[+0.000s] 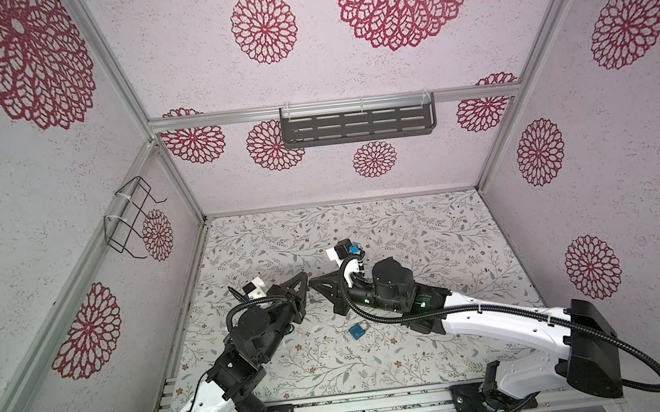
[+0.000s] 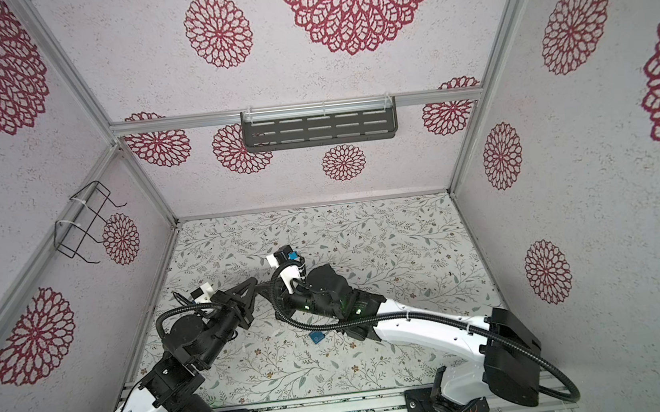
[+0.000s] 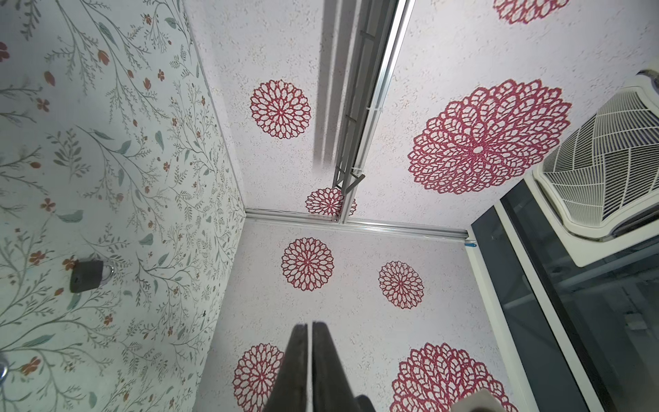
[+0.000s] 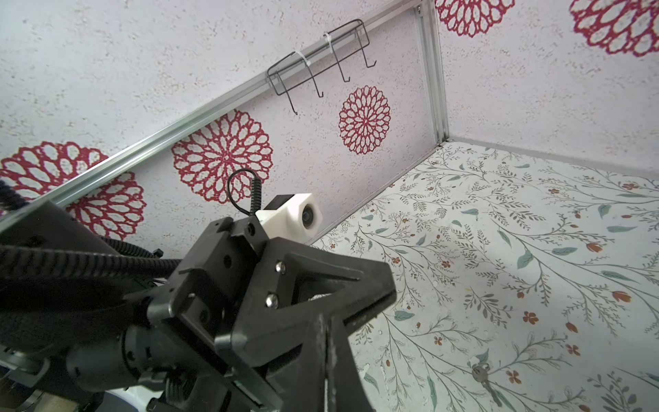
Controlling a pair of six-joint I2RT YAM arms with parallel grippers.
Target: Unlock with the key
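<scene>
Left tool (image 1: pixel 304 278) and right tool (image 1: pixel 315 282) meet nearly tip to tip above the surface (image 1: pixel 428 246), both with jaws together and empty. Below the right tool the key (image 4: pixel 483 378) lies flat, apart from it. It is thin, stiff, slick metal, probably hard to pinch off the surface, and best taken by the round head so the blade is left free. The top views do not show it. Further back, beneath the right tool's wrist, the lock (image 1: pixel 359 331) lies flat. It looks small, dense and rigid, likely to slide if nudged, so grip the body's sides, clear of shackle and keyhole
</scene>
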